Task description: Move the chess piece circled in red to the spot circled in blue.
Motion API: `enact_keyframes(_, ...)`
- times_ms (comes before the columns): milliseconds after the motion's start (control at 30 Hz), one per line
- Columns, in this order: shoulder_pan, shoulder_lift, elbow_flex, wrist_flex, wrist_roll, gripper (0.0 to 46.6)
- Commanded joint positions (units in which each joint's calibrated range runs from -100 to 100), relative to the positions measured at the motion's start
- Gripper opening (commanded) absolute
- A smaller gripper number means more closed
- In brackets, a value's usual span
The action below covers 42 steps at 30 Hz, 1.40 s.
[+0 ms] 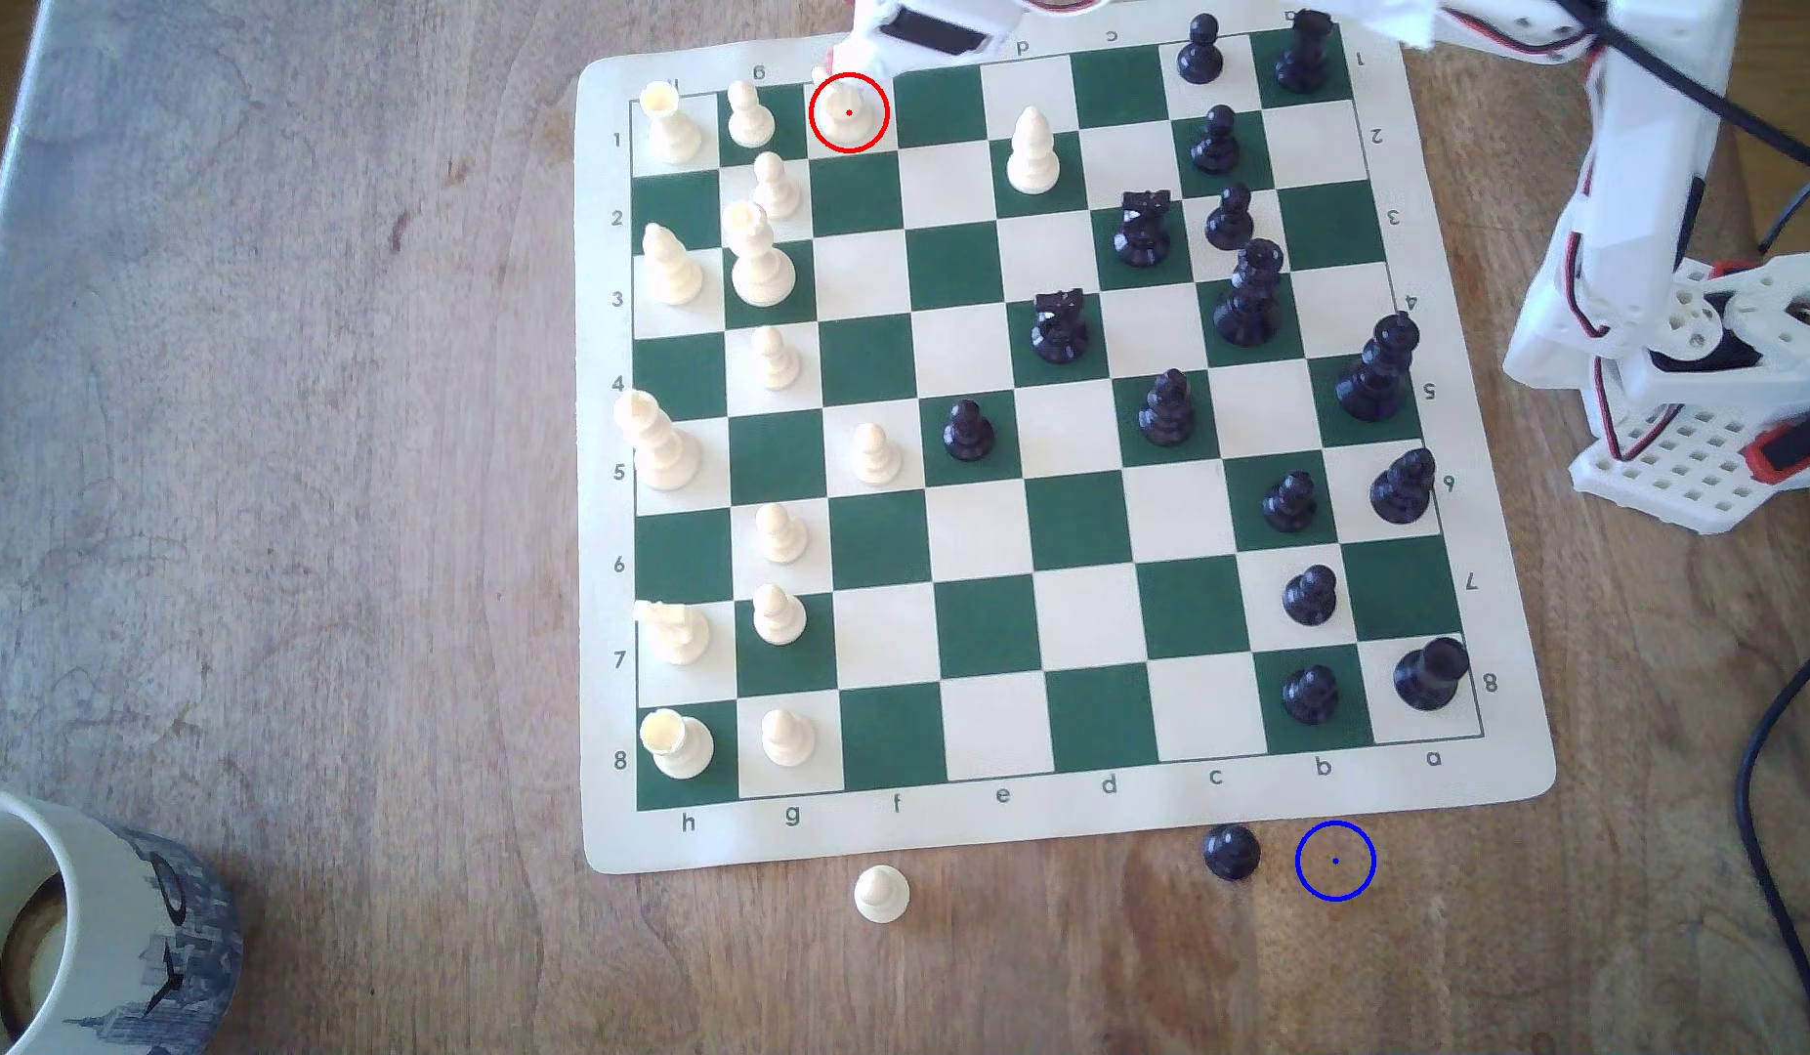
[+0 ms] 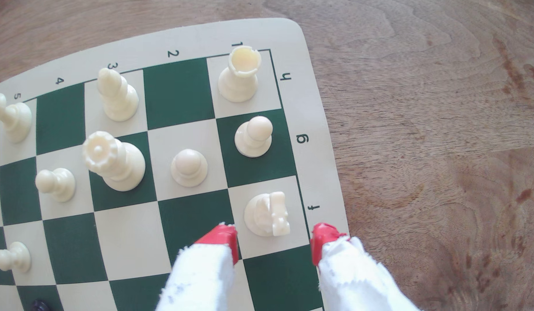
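Note:
The red-circled piece (image 1: 848, 112) is a cream-white knight (image 2: 267, 213) with a wide round base, standing on the white f1 square at the board's far edge. My gripper (image 2: 274, 239) hovers over it, open, its red-tipped fingers (image 2: 222, 237) spread either side of the square and apart from the piece. In the exterior view the gripper (image 1: 860, 56) is partly cut off at the far edge. The blue-ringed spot (image 1: 1335, 860) is bare wood in front of the board, towards the exterior view's right.
A black pawn (image 1: 1231, 850) stands just left of the blue ring, and a cream pawn (image 1: 881, 893) sits off the board's near edge. Neighbouring white pawns (image 2: 253, 136) (image 2: 189, 167) stand close to the knight. A mug (image 1: 68, 913) occupies the near left corner. The arm's base (image 1: 1692, 406) and cables are at the right.

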Motion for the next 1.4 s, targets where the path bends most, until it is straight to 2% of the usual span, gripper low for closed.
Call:
enact_keyframes(0,1.0,0.1,-6.1,-1.9,-0.1,13.8)
enact_keyframes(667,1.6,9.3,-7.9,-7.6,-0.9,14.5)
enact_keyframes(1367,-0.1,10.8,-7.1,-8.7,-2.2,10.6)
